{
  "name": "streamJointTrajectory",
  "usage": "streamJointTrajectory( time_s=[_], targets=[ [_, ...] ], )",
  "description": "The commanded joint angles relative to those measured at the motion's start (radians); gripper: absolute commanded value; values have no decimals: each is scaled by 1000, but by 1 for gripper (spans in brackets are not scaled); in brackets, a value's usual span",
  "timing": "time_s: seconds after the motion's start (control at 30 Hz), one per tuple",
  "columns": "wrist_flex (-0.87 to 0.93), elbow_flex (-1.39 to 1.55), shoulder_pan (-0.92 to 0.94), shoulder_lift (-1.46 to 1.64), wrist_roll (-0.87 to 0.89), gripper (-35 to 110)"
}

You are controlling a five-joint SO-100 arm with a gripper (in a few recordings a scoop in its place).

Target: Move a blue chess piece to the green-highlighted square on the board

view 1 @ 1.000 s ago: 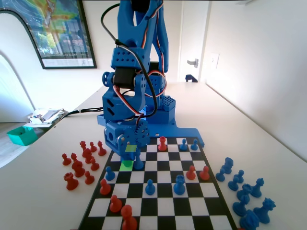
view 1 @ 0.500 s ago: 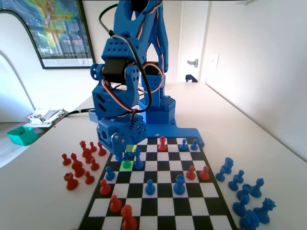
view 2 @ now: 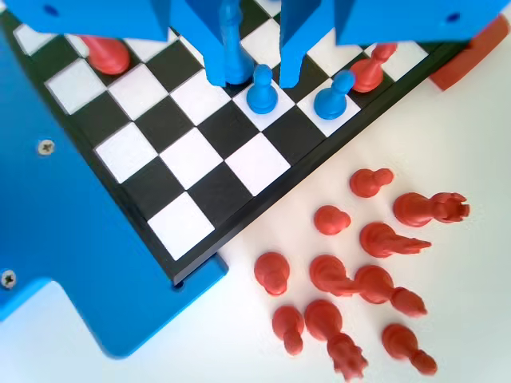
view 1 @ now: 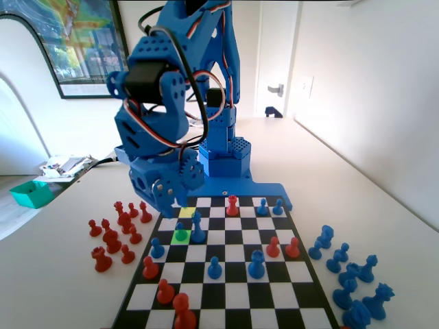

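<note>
The blue chess piece (view 1: 180, 232) (view 2: 261, 89) stands upright on the green-highlighted square (view 1: 180, 238), just left of a taller slim blue piece (view 1: 197, 228) in the fixed view. The gripper (view 2: 250, 48) hangs above it, jaws spread and holding nothing.

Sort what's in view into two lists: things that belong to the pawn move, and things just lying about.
Job:
blue pawn on the green square
board
hand, open above the pawn

Lying about:
red pieces off the board
spare blue pieces
teal tray
</note>
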Motion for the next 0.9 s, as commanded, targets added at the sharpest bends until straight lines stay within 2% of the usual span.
streamJointTrajectory(
  time_s=[0.0,0.3,0.47,0.6,0.87],
  targets=[
    [67,-49,17,94,-15,12],
    [198,-41,23,233,8,12],
    [281,-31,17,347,83,7],
    [322,0,0,451,173,1],
    [351,126,-80,698,439,1]
  ],
)
